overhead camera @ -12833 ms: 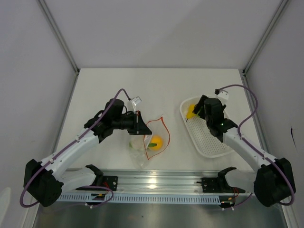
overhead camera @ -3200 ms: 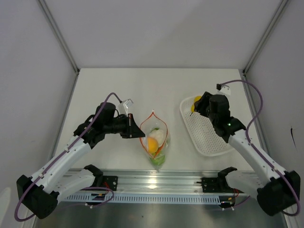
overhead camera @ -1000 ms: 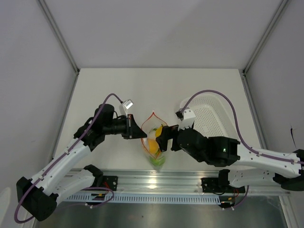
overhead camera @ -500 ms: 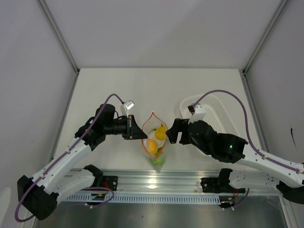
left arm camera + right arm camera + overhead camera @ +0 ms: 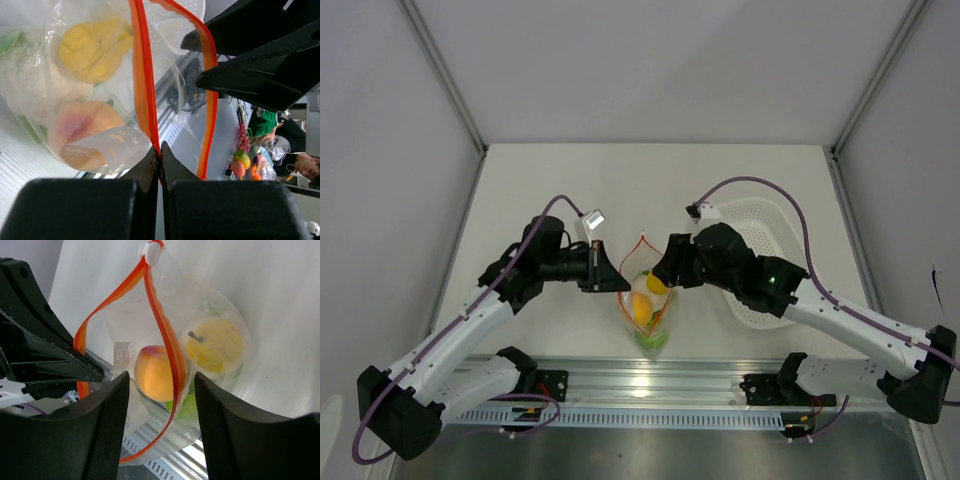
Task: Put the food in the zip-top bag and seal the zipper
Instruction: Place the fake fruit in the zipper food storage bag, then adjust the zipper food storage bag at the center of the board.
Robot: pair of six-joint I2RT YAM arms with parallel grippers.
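The white surface (image 5: 550,190) carries everything, with both arms reaching in toward its middle from the near edge. The left arm (image 5: 470,320) stretches in from the left. The right arm (image 5: 820,305) comes across from the right and passes over the near part of the white perforated basket (image 5: 768,228), which sits on the right side of the surface.

The zip-top bag (image 5: 645,300) lies between the two tools, at the centre of the surface near the front rail, its mouth pointing away from the arm bases. The mouth gapes in a leaf-shaped loop.

The left tool (image 5: 159,150) is pinched together on one side of the zipper (image 5: 142,75), gripping the red-orange strip on the bag's left edge. The right tool (image 5: 161,382) hangs over the right side of the mouth with its fingers (image 5: 107,435) apart, one on each side of the nearer strip. Whether they touch the plastic cannot be told.

All the food on the white surface is inside the bag. The orange round fruit (image 5: 152,372) lies in the middle, the yellow pear (image 5: 215,345) just beside it toward the right tool, a whitish piece (image 5: 30,85) against them, and a green piece (image 5: 182,407) at the bag's closed end.

A small white slider (image 5: 151,252) sits at the far tip of the zipper, where the two strips meet.
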